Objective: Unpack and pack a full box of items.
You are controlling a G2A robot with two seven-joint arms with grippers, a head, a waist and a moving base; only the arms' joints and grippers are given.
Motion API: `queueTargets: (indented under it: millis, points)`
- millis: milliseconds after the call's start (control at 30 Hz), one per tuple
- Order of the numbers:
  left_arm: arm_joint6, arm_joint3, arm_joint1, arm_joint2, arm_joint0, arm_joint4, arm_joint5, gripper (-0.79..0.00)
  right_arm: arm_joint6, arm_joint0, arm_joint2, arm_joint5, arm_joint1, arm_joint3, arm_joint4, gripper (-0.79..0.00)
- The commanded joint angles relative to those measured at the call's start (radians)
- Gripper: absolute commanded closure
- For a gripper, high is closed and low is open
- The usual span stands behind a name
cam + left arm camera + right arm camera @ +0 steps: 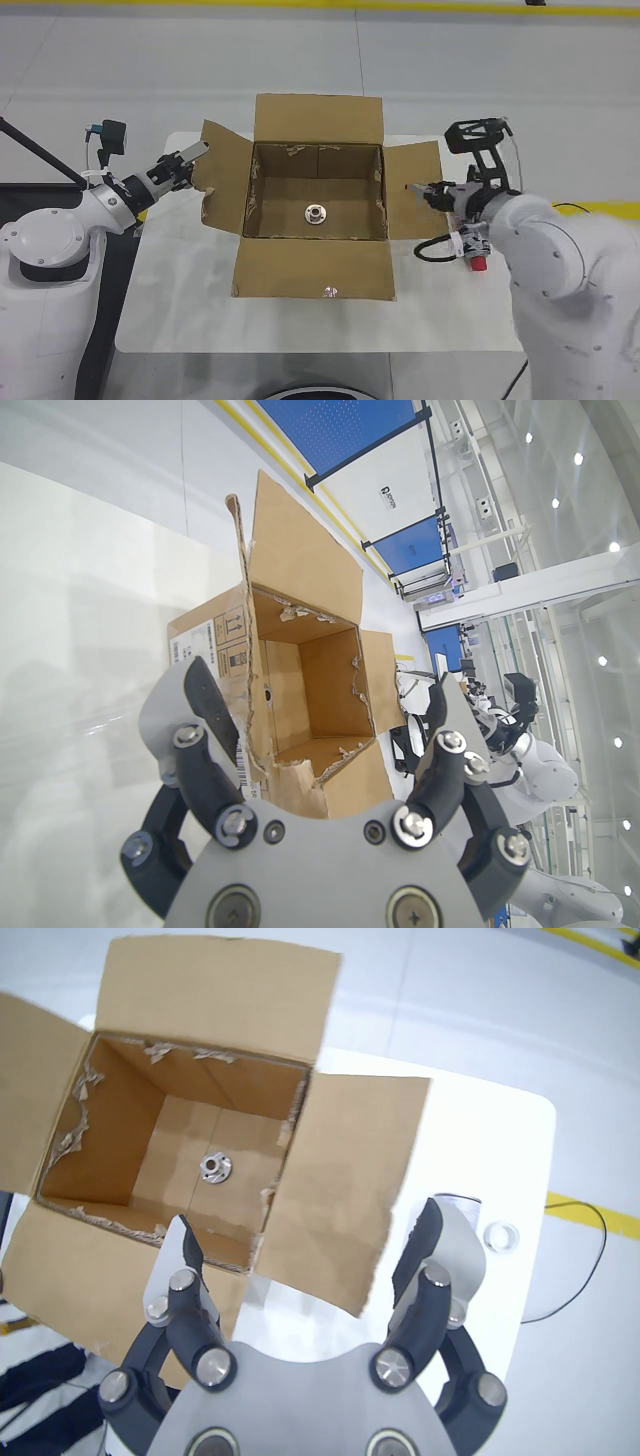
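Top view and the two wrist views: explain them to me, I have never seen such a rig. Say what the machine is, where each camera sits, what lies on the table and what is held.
This is a two-armed robot at a white table. The top view looks down from above its arms; each wrist view looks out past that arm's own gripper. On the table stands an open cardboard box, its four flaps spread. On its floor lies one small round metal part. A small white ring lies on the table beyond the right flap. The left gripper is open by the left flap, the right gripper open above the right flap; neither holds anything.
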Motion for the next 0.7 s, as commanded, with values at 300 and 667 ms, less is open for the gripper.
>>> queueTargets:
  millis: [300,667]
  points:
    - [0.000,0.000,0.000,0.000,0.000,0.000,0.000,-0.785,0.033,-0.028,0.162,0.030,0.033,0.251,-0.192,-0.785]
    - [0.000,0.000,0.000,0.000,0.000,0.000,0.000,-0.785,0.033,0.123,0.048,-0.108,0.052,0.696,-0.096,-0.748]
